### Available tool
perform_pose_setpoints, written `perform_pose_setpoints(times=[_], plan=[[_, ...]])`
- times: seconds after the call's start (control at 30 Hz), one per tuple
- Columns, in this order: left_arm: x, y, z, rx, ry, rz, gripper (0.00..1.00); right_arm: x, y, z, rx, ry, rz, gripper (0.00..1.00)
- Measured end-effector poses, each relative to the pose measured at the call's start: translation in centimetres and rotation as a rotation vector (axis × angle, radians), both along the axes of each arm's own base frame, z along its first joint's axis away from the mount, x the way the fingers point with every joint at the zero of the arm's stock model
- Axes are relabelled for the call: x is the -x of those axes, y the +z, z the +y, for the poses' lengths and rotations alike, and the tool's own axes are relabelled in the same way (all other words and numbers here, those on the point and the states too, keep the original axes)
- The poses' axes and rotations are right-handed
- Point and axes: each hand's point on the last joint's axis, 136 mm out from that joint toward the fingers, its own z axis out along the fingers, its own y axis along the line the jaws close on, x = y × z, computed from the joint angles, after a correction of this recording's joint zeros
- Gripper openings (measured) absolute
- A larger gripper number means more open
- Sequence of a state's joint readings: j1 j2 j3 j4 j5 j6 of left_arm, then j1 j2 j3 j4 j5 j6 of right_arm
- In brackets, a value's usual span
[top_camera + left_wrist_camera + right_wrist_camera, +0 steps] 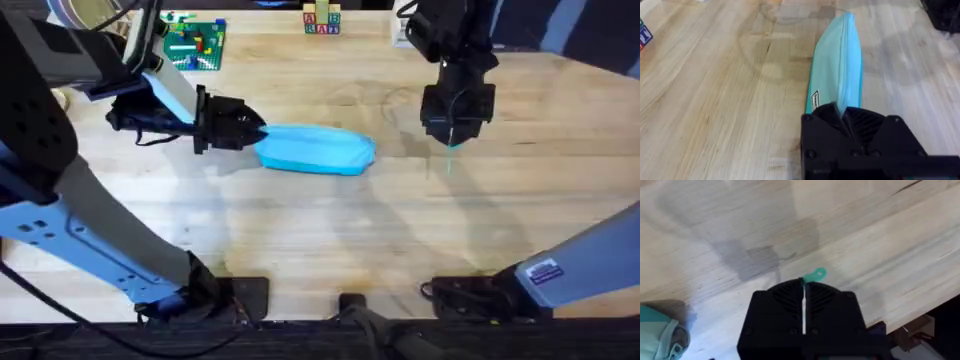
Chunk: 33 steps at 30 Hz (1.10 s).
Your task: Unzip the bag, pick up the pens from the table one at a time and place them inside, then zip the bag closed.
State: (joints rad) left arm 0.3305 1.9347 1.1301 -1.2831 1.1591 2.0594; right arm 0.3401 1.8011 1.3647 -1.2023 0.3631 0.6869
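Lying lengthwise left-to-right, the bag (317, 150) has its left end pinched by the left hand (250, 128).

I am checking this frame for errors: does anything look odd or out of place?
The right gripper, hanging apart from the bag, is shut on a small teal scrap. This is odd: it is no pen, perhaps a piece of the bag. The left gripper holds the bag's end.
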Motion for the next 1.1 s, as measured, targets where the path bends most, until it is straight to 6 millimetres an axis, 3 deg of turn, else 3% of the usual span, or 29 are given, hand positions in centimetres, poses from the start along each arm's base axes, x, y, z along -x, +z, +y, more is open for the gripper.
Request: perform_pose_setpoints(times=[0.63,0.67,0.7,0.87,0.93,1.1], plan=[[0.00,0.00,0.00,0.000,0.000,0.000,0.042,-0.07,0.06,-0.16,0.010,0.008,-0.001,0.033],[0.00,0.00,0.00,0.000,0.000,0.000,0.042,-0.07,0.06,-0.16,0.010,0.007,-0.002,0.070],[0.00,0.00,0.00,0.000,0.000,0.000,0.042,-0.08,0.06,-0.16,0.010,0.009,-0.001,0.198],[0.00,0.00,0.00,0.000,0.000,0.000,0.042,-0.06,0.06,-0.17,0.010,0.010,0.000,0.934],[0.00,0.00,0.00,0.000,0.000,0.000,0.042,-0.06,0.06,-0.17,0.010,0.012,0.000,0.991],[0.04,0.02,-0.01,0.001,0.000,0.003,0.042,-0.06,0.05,-0.14,0.008,0.011,0.001,0.996]])
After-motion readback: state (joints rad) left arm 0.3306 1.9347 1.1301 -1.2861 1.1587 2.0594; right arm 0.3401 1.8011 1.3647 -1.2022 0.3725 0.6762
